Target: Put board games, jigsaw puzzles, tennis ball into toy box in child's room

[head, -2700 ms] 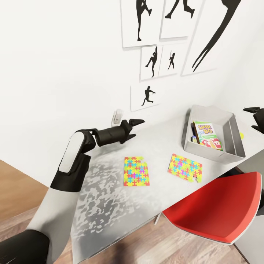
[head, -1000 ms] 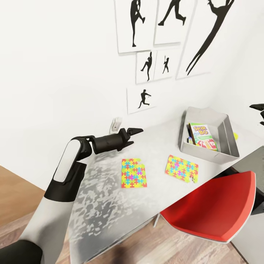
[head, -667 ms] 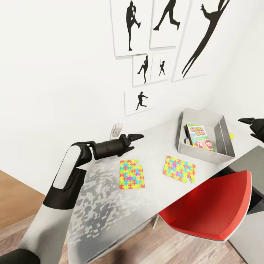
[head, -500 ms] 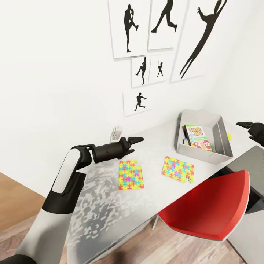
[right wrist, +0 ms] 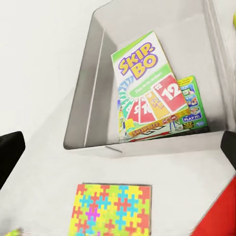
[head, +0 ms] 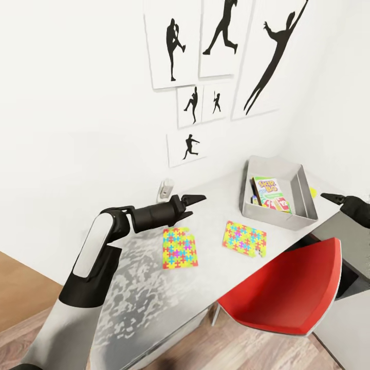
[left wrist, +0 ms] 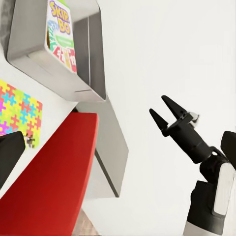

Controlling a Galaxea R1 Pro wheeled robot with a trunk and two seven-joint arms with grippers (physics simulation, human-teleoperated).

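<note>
Two thin flat square jigsaw puzzles of interlocking pink, yellow, green, blue and orange pieces, lying flat and apart on the light-grey top of the table (head: 154, 288): left puzzle (head: 179, 248), right puzzle (head: 244, 239), the latter nearer the shallow light-grey toy box (head: 277, 218) with flared sides. Inside that box, a yellow-green "Skip-Bo" board game (head: 271, 193) leaning tilted, printed face up, with other game boxes underneath, a green-edged one partly seen in the right wrist view (right wrist: 189, 110). Small yellow-green tennis ball (head: 313, 192) just beyond the box's far side, on the tabletop. Red moulded chair seat (head: 288, 290) pushed against the table's front edge, below the right puzzle.

Left gripper (head: 191, 203) stretched out horizontally above the table, just behind the left puzzle, fingers parted and holding nothing. Right gripper (left wrist: 166, 112) raised in the air beside the box, dark fingers spread in a V, empty.
</note>
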